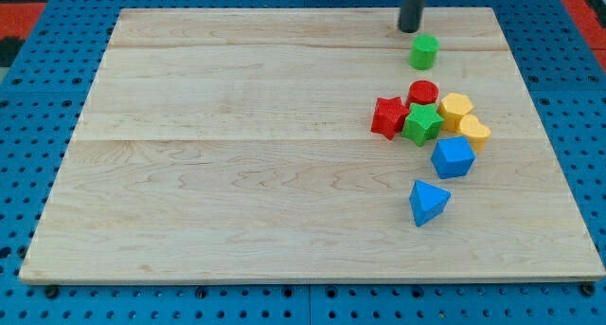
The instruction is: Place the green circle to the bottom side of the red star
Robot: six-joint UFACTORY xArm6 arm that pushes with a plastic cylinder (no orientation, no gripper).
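Observation:
The green circle (pixel 424 51) is a small green cylinder near the view's top right of the wooden board (pixel 237 154). The red star (pixel 387 117) lies lower down, at the left end of a cluster of blocks. My tip (pixel 409 27) is just above and slightly left of the green circle, close to it, with a narrow gap between them. The green circle is well above the red star and a little to its right.
Touching the red star's right side is a green star (pixel 422 123), with a red circle (pixel 423 92) above it. Two yellow blocks (pixel 455 108) (pixel 473 131) sit to the right. A blue cube-like block (pixel 453 158) and a blue triangular block (pixel 427 202) lie below.

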